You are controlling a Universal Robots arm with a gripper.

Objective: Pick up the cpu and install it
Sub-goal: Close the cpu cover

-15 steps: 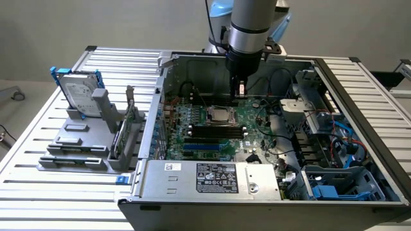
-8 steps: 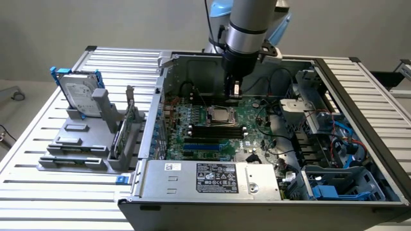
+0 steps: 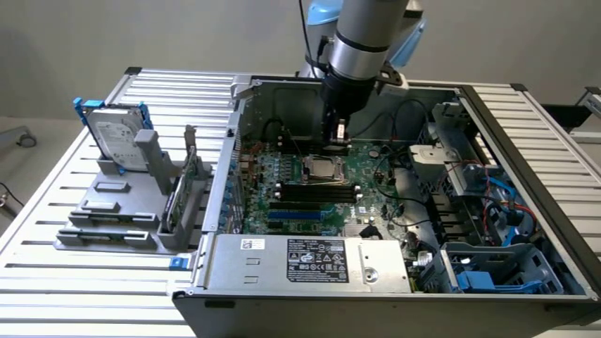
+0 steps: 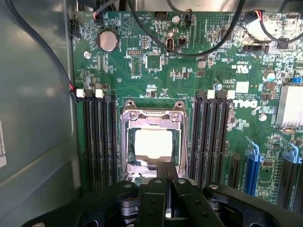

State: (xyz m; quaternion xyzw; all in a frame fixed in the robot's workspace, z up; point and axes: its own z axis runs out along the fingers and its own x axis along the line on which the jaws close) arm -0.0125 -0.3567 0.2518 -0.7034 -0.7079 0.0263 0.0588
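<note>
Wrist view: my closed gripper [image 4: 165, 166] lies across one edge of the cpu [image 4: 152, 144] and of the socket frame [image 4: 152, 116], so that edge of both is hidden. Cannot tell whether I touch the cpu. My gripper's body is cut off by the picture's edge, as are a pale finned block [image 4: 289, 106] and the black cables [image 4: 189, 53]. Most board print is too small to read.

Exterior view: my arm [image 3: 362, 42] is cut off at the top. The case [image 3: 281, 310] is cut off at the bottom. The hard drive [image 3: 117, 134] is partly hidden behind a grey bracket [image 3: 150, 151]. The print on the power supply label [image 3: 317, 259] is too small to read. Cannot tell here whether the cpu sits flat.
</note>
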